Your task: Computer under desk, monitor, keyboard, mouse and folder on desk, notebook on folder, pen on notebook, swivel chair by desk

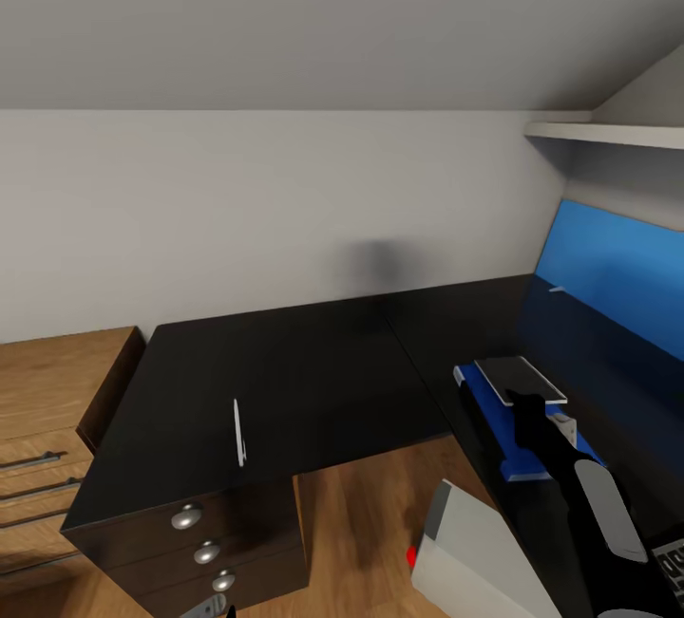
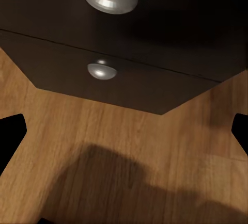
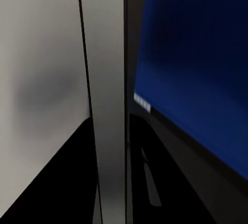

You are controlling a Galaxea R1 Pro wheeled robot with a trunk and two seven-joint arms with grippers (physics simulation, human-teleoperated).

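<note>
The black-topped desk [image 1: 313,362] fills the middle of the head view. The thin white pen [image 1: 237,433] lies on its left wing. On the right wing lies the blue folder [image 1: 518,466]. Over it hangs the flat grey notebook [image 1: 521,379], with my right gripper [image 1: 525,402] shut on its near edge. The right wrist view shows that notebook [image 3: 106,105] edge-on. The light grey computer [image 1: 475,552] with a red dot stands on the floor under the desk. A corner of the keyboard [image 1: 671,561] shows at the far right. My left gripper [image 2: 129,126] is open, low before the drawer unit [image 2: 103,72].
The desk's three-drawer unit [image 1: 204,542] with round knobs is at the lower left. A low light-wood cabinet [image 1: 47,390] stands left of it. A blue back panel [image 1: 617,276] and a white shelf [image 1: 608,132] bound the right side. Wood floor [image 1: 370,523] lies under the desk.
</note>
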